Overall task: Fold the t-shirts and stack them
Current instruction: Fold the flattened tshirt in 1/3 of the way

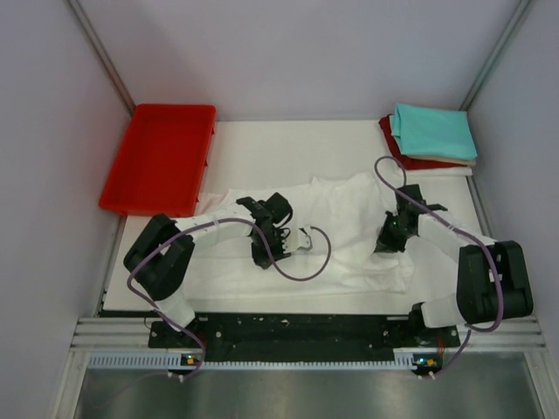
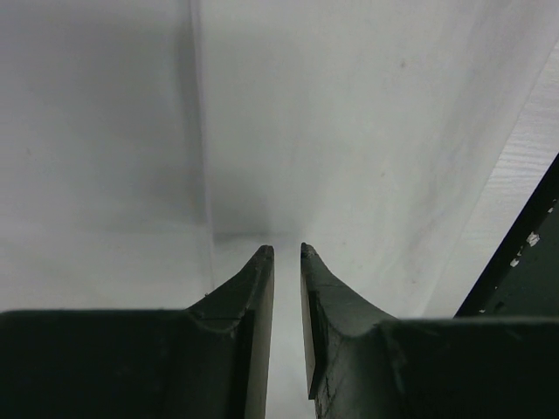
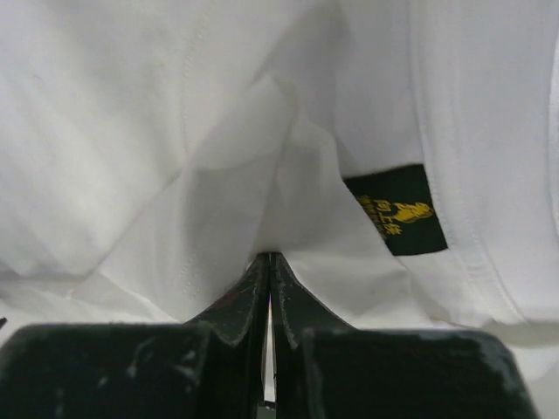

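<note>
Right gripper [image 3: 269,259] up close, jaws clenched on a bunched fold of cloth. Wide tabletop [image 1: 288,144] carries the white t-shirt [image 1: 349,218], sprawled across its middle. Red tray [image 1: 157,157] sits far left; a folded teal t-shirt [image 1: 432,131] tops the far-right stack. Left gripper [image 2: 286,251]: slim gap between the jaws, and nothing is held. Dark neck label [image 3: 397,209] sits just beside the right pinch.

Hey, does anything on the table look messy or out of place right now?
The white t-shirt lies rumpled and unfolded mid-table, the right gripper pinching it beside its neck label. In the far-right stack, the dark red shirt pokes out askew beneath the teal shirt.
</note>
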You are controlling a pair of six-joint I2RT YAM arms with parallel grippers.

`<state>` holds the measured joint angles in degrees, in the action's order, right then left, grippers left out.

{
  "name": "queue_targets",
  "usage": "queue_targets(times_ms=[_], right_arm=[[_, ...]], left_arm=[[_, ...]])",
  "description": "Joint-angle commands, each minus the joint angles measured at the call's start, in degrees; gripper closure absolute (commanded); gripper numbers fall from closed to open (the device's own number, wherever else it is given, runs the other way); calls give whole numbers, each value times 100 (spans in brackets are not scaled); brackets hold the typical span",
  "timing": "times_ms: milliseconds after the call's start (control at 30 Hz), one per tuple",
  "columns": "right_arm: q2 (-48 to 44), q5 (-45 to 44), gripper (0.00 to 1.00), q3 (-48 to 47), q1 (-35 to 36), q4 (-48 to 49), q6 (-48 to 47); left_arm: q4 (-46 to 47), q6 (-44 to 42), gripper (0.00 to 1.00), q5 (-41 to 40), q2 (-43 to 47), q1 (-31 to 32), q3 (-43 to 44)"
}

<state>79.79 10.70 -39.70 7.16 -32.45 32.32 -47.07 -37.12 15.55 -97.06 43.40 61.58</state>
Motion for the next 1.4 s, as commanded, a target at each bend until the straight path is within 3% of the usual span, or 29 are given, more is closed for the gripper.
queue_targets(times_ms=[0,233,400,533,667,900,1167,1367], right_arm=[[247,-59,100,-844,268,730,468],[2004,398,100,-2759,830,1118,785],[1875,179,100,-3439,954,785,514],[936,-567,100,-3194,954,-93,-180],[65,-1200,100,-2378,954,-990,-454],[-472,-103,100,-733,963,-843,-6],[-131,494,100,-196,954,-114,292],[642,530,100,-792,1103,423,442]], left_arm=[[66,-5,77,-43,187,20,-32],[-48,-76,76,-96,319,20,82],[-145,-120,75,-166,538,2,100],[-153,-146,75,-210,767,-173,108],[-171,-128,74,-272,829,-244,152],[-224,-102,74,-237,846,-244,188],[-215,-111,74,-237,864,-253,152],[-206,-128,74,-342,908,-253,152]])
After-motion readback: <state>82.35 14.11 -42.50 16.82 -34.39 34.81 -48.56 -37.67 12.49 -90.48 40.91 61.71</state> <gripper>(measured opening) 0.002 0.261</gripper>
